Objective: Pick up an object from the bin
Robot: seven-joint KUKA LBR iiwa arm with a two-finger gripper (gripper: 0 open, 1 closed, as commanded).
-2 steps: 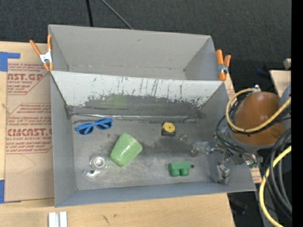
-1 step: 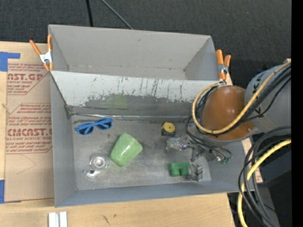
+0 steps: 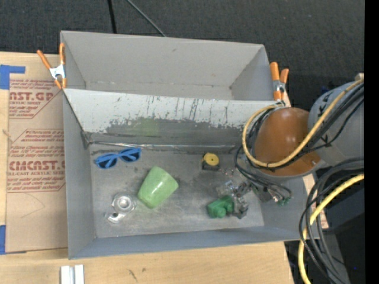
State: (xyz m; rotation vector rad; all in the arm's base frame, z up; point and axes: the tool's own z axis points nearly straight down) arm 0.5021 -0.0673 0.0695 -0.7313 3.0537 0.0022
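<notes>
Dark grey carpeted floor (image 3: 237,10), thin black cable (image 3: 111,7) across it, pale wooden tabletop (image 3: 177,265) in front

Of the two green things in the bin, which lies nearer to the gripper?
The small dark green thing, just left of the gripper; the larger pale green cup lies farther left.

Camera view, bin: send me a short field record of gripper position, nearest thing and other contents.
gripper: low in the near right corner of the bin
nearest thing: small dark green piece, close beside it
behind it: small yellow piece
middle: light green cup, on its side
far side: blue sunglasses, silver metal fitting
held: cannot tell
</notes>
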